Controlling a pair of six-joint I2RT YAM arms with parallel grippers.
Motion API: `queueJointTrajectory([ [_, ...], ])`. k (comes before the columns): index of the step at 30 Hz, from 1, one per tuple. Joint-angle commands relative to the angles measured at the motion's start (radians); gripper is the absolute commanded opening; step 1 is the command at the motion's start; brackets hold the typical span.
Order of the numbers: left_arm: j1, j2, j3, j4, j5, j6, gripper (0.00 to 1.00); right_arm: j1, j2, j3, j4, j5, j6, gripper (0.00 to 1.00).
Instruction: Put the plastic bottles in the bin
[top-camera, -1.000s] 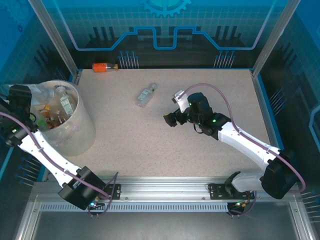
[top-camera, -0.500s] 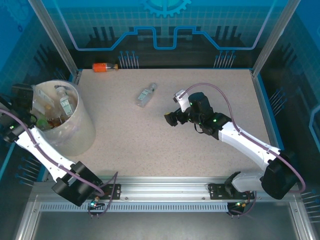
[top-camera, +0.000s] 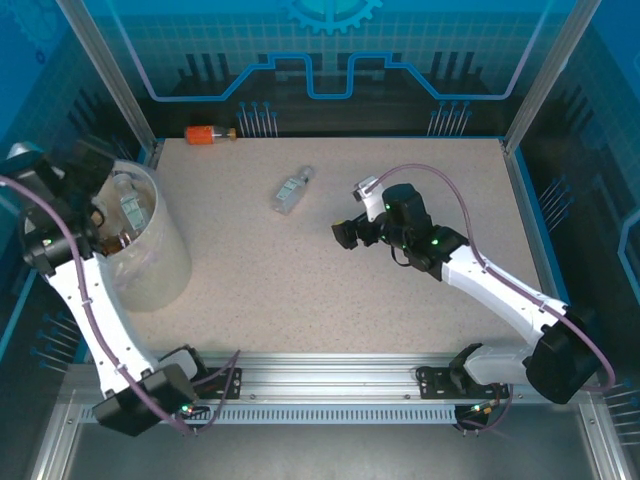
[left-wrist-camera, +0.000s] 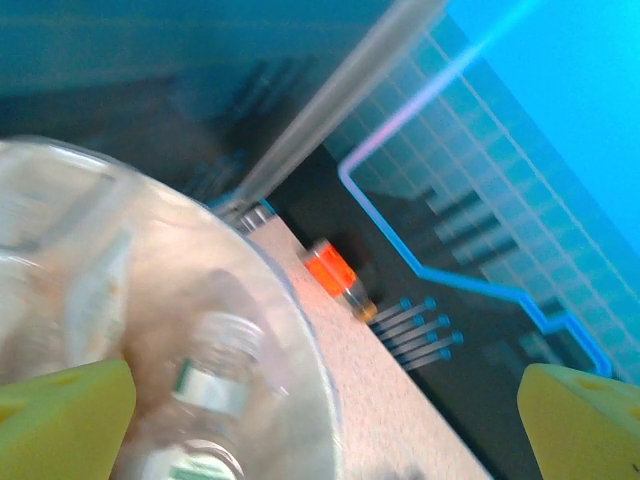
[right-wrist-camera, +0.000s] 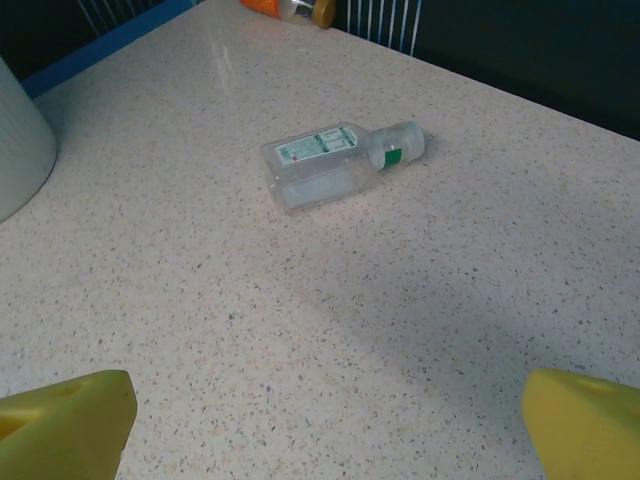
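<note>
A clear bottle with a green label (top-camera: 292, 190) (right-wrist-camera: 335, 163) lies on its side on the speckled table. An orange bottle (top-camera: 208, 133) (left-wrist-camera: 338, 277) lies at the table's far left edge. The cream-white bin (top-camera: 150, 250) (left-wrist-camera: 300, 400) stands at the left with several bottles (top-camera: 128, 208) (left-wrist-camera: 200, 390) inside. My left gripper (top-camera: 92, 165) (left-wrist-camera: 330, 440) hovers above the bin's far rim, open and empty. Right of the clear bottle, my right gripper (top-camera: 345, 236) (right-wrist-camera: 330, 420) is open, with nothing between its yellow fingers (right-wrist-camera: 65, 415).
Metal frame posts (top-camera: 105, 70) and blue panels wall in the table. A row of thin blue-tipped pins (left-wrist-camera: 415, 330) stands just right of the orange bottle. Bare tabletop (top-camera: 330, 300) spreads between the bin and the clear bottle.
The left arm has swung up and forward, carrying its gripper from the bin's left side to above the far rim. The right gripper has shifted slightly.
</note>
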Motion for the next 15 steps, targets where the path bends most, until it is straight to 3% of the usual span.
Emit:
queueJointTrajectory([
  [1,-0.139,-0.032,0.033,-0.053,-0.149,0.076,0.99,-0.029,-0.038,-0.028,0.055,0.013,0.091,1.00],
  [10,-0.740,0.066,0.095,-0.063,-0.604,0.225,0.99,-0.096,-0.089,-0.084,0.112,0.020,0.322,1.00],
  [12,-0.839,0.116,0.109,-0.046,-0.673,0.262,0.99,-0.110,-0.105,-0.099,0.124,0.022,0.362,1.00],
  [15,-0.926,0.203,0.124,-0.014,-0.679,0.283,0.99,-0.128,-0.127,-0.109,0.125,0.024,0.393,1.00],
])
